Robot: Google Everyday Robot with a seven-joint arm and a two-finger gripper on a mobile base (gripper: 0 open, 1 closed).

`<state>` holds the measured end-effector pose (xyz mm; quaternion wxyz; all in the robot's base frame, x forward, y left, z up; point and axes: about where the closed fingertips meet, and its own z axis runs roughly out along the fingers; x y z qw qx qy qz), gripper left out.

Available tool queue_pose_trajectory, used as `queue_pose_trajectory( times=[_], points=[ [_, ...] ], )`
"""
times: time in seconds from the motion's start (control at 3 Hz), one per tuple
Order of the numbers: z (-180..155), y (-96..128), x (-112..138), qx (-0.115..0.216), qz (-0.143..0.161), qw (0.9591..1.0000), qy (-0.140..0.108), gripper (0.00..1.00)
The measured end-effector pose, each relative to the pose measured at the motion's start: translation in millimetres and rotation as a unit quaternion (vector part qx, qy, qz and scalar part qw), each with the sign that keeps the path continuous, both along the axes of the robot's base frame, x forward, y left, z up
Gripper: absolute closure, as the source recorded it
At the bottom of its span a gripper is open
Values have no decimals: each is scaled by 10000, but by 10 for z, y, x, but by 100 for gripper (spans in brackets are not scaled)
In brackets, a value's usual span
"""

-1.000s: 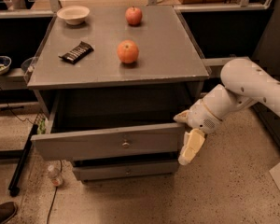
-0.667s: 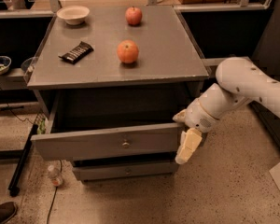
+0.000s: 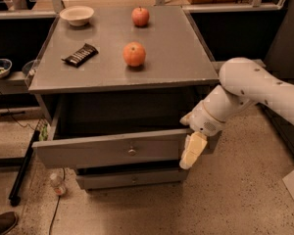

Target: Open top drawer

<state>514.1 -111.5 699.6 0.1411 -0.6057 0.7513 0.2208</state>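
The top drawer (image 3: 93,152) is a wide grey panel with a small round metal knob (image 3: 132,152) at its centre. It stands pulled out from the grey cabinet, with a dark gap behind its front. My gripper (image 3: 192,151) hangs from the white arm (image 3: 245,89) at the drawer front's right end, its cream fingers (image 3: 193,148) pointing down in front of the panel's right edge. A narrower grey drawer (image 3: 132,178) sits below, further in.
On the cabinet top (image 3: 186,58) lie an apple, an orange, a dark snack bar (image 3: 80,54) and a white bowl (image 3: 77,14). A small bottle (image 3: 57,184) and a cable lie on the floor at lower left. A shoe (image 3: 2,223) shows at the bottom left corner.
My gripper and arm have shifted slightly left along the drawer front's right end. The drawer stays pulled out about as before.
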Motion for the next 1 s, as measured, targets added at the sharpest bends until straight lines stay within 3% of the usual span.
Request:
queue_pose_trajectory(
  times=[0.67, 1.0],
  points=[
    [9, 22, 47, -175, -39, 9998, -76, 0],
    [-76, 84, 34, -153, 79, 9998, 28, 0]
  ],
)
